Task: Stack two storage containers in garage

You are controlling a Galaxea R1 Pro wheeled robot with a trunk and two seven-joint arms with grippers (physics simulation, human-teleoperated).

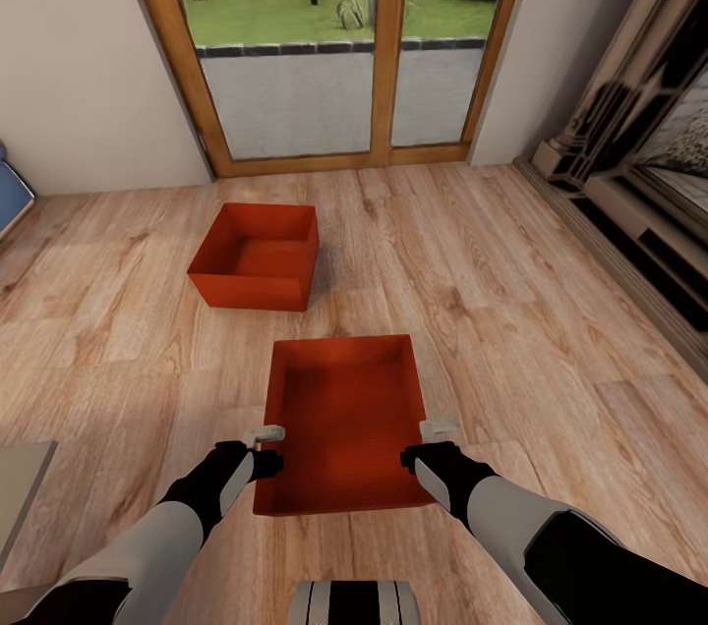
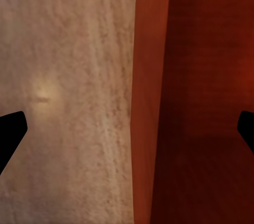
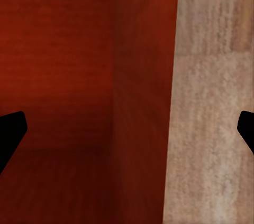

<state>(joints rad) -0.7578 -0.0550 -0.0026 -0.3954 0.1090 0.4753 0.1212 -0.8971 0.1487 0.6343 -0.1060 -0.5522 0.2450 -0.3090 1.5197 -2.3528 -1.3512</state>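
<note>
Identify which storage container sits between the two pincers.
The nearer storage container, flanked by left pincer and right pincer; the other container lies nearer the glass doors.

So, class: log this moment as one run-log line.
room: living room | near container: on wood floor | left gripper, right gripper: open, straddling its walls | far container: untouched

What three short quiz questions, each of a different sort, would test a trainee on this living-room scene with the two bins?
1. True or false: the nearer orange-red open-topped storage bin sits between the left claw and the right claw.
2. The farther orange-red bin stands on: A) grey concrete B) light wood-plank floor C) a table.
3. Fill in: each wrist view shows open fingers astride a bin ____.

Key: 1 true; 2 B; 3 wall.
</note>
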